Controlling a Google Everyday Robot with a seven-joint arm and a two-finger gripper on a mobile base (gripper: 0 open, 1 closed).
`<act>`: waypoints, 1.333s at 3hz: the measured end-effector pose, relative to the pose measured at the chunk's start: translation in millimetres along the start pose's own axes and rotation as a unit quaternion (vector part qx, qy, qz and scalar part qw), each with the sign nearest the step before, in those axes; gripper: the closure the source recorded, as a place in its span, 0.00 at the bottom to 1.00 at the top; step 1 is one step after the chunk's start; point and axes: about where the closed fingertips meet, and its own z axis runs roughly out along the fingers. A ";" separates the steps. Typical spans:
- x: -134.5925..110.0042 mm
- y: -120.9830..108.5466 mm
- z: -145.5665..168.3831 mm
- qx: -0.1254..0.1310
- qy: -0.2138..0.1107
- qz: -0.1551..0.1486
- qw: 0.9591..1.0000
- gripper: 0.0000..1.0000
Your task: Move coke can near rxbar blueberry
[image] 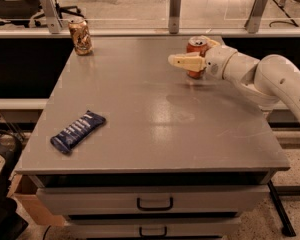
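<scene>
The coke can (197,48) stands upright at the far right of the table (155,134), between the two fingers of the gripper (194,54). The jaws are closing on its body, with one finger across the front and the other behind. The arm (270,76) reaches in from the right. The blue snack bar (78,131) lies flat near the front left corner, well apart from the can. A brown-gold can (80,36) stands at the far left corner.

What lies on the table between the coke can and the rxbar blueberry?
Only bare tabletop, as the camera view shows. The tool is closing on the coke can at the far side; the rxbar blueberry lies near the front edge.
</scene>
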 end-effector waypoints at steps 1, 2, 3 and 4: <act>-1.1 0.7 3.2 -0.002 -0.002 0.000 1.000 0.41; -1.4 2.7 5.4 -0.004 -0.002 0.000 1.000 0.63; -1.7 4.9 7.7 -0.006 -0.002 0.000 1.000 0.87; -2.0 7.0 9.8 -0.008 -0.002 0.001 1.000 1.00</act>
